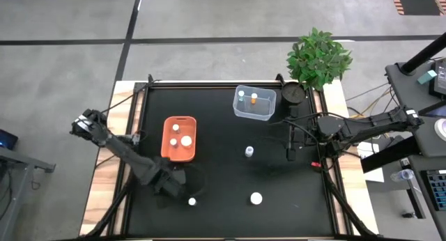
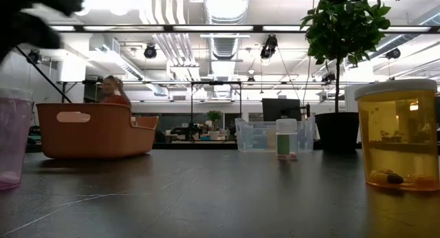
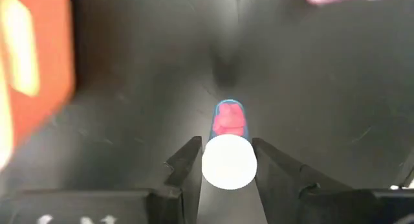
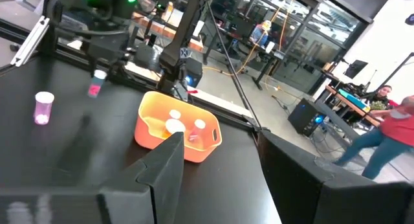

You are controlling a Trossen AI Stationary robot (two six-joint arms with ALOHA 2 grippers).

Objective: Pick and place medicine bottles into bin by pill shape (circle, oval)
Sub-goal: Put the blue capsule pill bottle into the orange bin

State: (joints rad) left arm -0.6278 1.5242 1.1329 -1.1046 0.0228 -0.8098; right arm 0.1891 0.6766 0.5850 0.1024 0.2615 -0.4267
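My left gripper (image 1: 172,182) points down over the table's near left, just in front of the orange bin (image 1: 179,138), and is shut on a white-capped medicine bottle (image 3: 229,160) with pink pills. The orange bin holds a few white-capped bottles. The clear bin (image 1: 254,104) at the far middle holds two more. Three bottles stand on their bases on the black table: a pinkish one (image 1: 192,200), an amber one (image 1: 256,198) and a small one (image 1: 249,152). My right gripper (image 1: 290,147) waits open and level at the right, with nothing between its fingers. My left gripper pinches the bottle between its two fingers (image 3: 191,160), which stand on opposite sides of the white cap (image 3: 213,162). They come from above, pointing down. The bottle hangs upright below them, its pink-filled body (image 3: 229,119) toward the table and lifted clear of it (image 4: 96,85).
A potted plant (image 1: 318,56) and a round dark object (image 1: 293,93) stand at the table's far right corner. Black tabletop lies open between the two bins and the near edge. People show in the room beyond the table.
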